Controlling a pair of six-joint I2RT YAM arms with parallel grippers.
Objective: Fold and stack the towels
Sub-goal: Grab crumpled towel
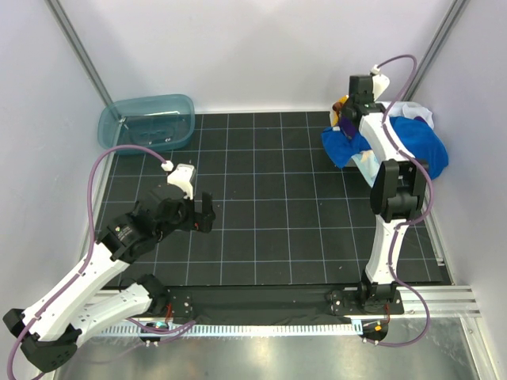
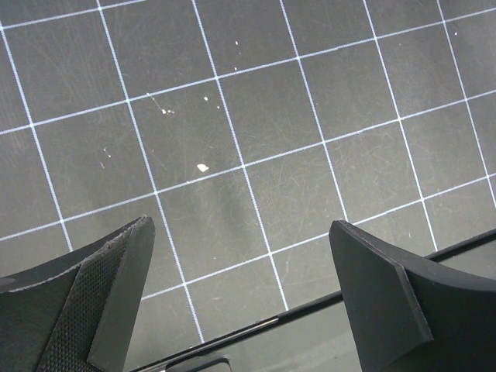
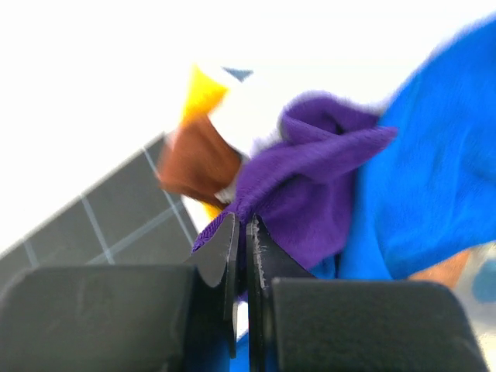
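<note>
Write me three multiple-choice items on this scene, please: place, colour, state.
1. Where does the teal tub stand? A) far left corner B) far right corner C) near edge
2. Which colour is the towel in the right gripper? A) white B) purple C) green
3. How is the left gripper? A) shut on cloth B) open over the mat C) shut, empty
Key: 1 A, seen far left from above; 2 B, purple cloth between shut jaws; 3 B, fingers wide apart.

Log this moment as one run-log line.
phase: first grab | right gripper: shut on purple towel, beside blue towel | left gripper: open, empty, over mat
</note>
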